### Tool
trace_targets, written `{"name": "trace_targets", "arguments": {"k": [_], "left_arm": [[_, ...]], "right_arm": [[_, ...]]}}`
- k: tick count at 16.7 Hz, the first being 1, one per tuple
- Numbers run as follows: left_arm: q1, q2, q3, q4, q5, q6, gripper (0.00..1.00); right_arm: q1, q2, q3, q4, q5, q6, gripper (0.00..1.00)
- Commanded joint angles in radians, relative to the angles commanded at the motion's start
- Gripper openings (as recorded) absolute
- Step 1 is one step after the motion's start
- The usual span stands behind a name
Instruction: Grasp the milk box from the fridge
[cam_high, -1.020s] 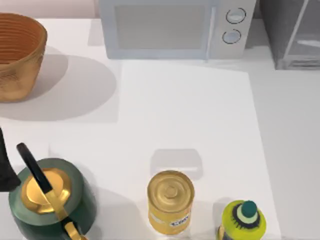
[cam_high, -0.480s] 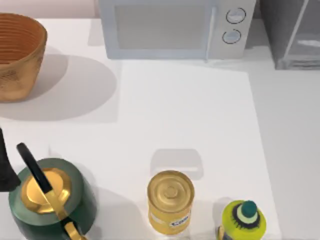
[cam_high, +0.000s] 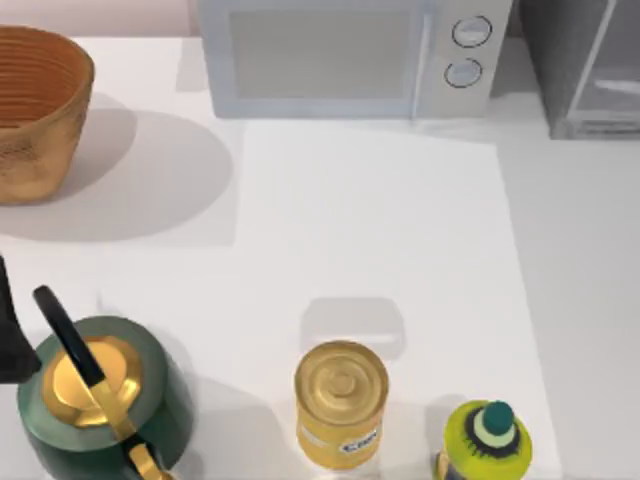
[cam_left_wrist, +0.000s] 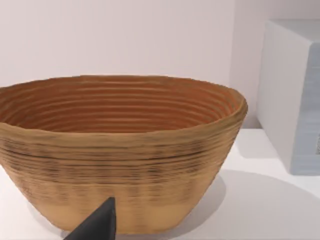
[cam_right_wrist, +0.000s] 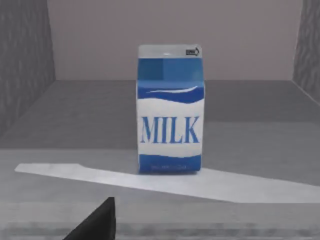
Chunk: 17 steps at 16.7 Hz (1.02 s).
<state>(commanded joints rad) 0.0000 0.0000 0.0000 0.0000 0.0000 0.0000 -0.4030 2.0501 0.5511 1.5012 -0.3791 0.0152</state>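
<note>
Inside the fridge (cam_right_wrist: 30, 100), milk box (cam_right_wrist: 170, 110) upright, right wrist view

Left arm (cam_high: 10, 335) low at the table's left edge in the top view, one dark fingertip (cam_left_wrist: 97, 226) visible from its wrist; one dark fingertip (cam_right_wrist: 97, 225) of right gripper likewise.

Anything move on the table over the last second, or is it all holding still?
Almost nothing. The dark left arm at the table's left edge shifted very slightly; no object moved, none was grasped or released. The kettle, can, bottle, basket, microwave and fridge stayed put. The milk box stands upright, untouched, in the right wrist view.
</note>
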Motion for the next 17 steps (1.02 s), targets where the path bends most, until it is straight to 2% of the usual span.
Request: {"name": "trace_targets", "arguments": {"k": [4,7,17], "left_arm": [[0.000,0.000,0.000,0.000,0.000,0.000,1.00],[0.000,0.000,0.000,0.000,0.000,0.000,1.00],[0.000,0.000,0.000,0.000,0.000,0.000,1.00]], "right_arm": [[0.096,0.169,0.291,-0.106,0.104,-0.003,1.00],[0.151,0.248,0.422,-0.168,0.163,-0.006,1.00],[0.173,0.305,0.530,-0.229,0.187,-0.008,1.00]]}}
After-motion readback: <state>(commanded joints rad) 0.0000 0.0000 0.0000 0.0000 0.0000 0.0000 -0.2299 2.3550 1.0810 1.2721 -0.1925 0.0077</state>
